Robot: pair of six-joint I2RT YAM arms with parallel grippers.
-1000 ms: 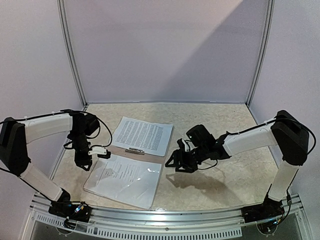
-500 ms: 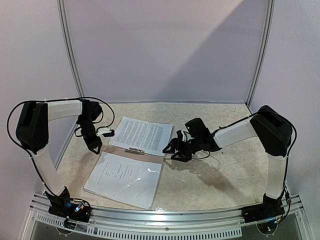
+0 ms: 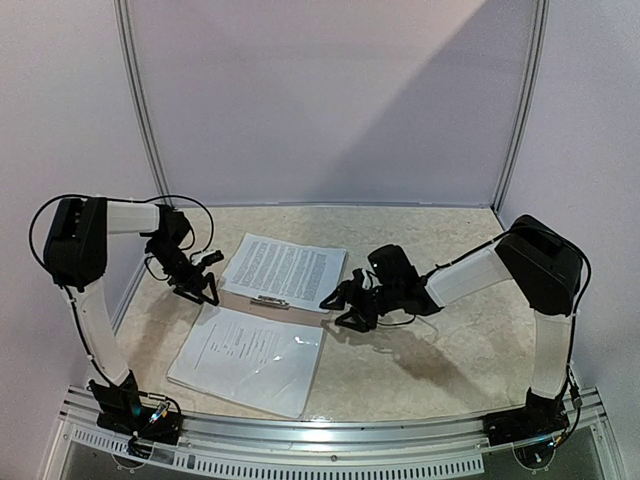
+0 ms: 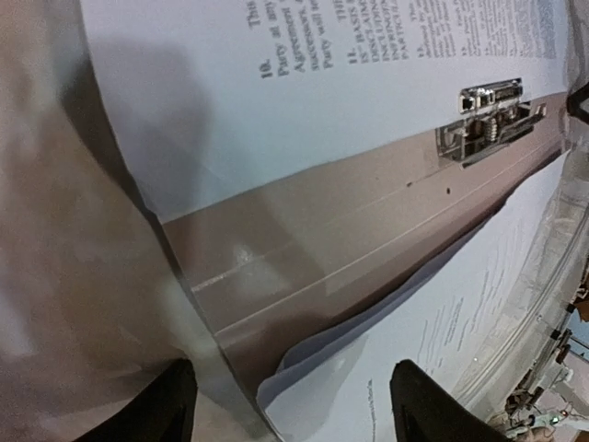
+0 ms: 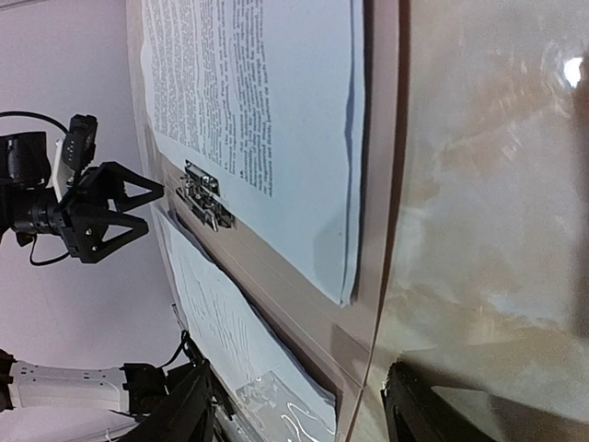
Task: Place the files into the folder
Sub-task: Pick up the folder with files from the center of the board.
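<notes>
The taupe folder point(image 3: 306, 301) lies open on the table. A white printed sheet point(image 3: 285, 271) covers its far half. Glossy sleeved sheets point(image 3: 250, 355) cover its near half. The metal clip point(image 3: 270, 301) sits on the spine between them. My left gripper point(image 3: 203, 287) is open and empty, low at the spine's left end. In the left wrist view its gripper point(image 4: 294, 410) straddles the folder point(image 4: 322, 249) edge and a sleeve corner point(image 4: 368, 368). My right gripper point(image 3: 338, 303) is open and empty at the spine's right end. In the right wrist view the gripper point(image 5: 294, 405) faces the folder point(image 5: 377, 304).
The beige marbled table point(image 3: 450, 350) extends to the right of the folder. Pale walls with metal corner posts point(image 3: 140, 110) close the back and sides. The left gripper point(image 5: 101, 212) shows across the folder in the right wrist view, beyond the clip point(image 5: 202, 198).
The left gripper swung away from the near sheets up to the spine's left end and turned toward it. The right gripper slid left and toward the back, to the spine's right end.
</notes>
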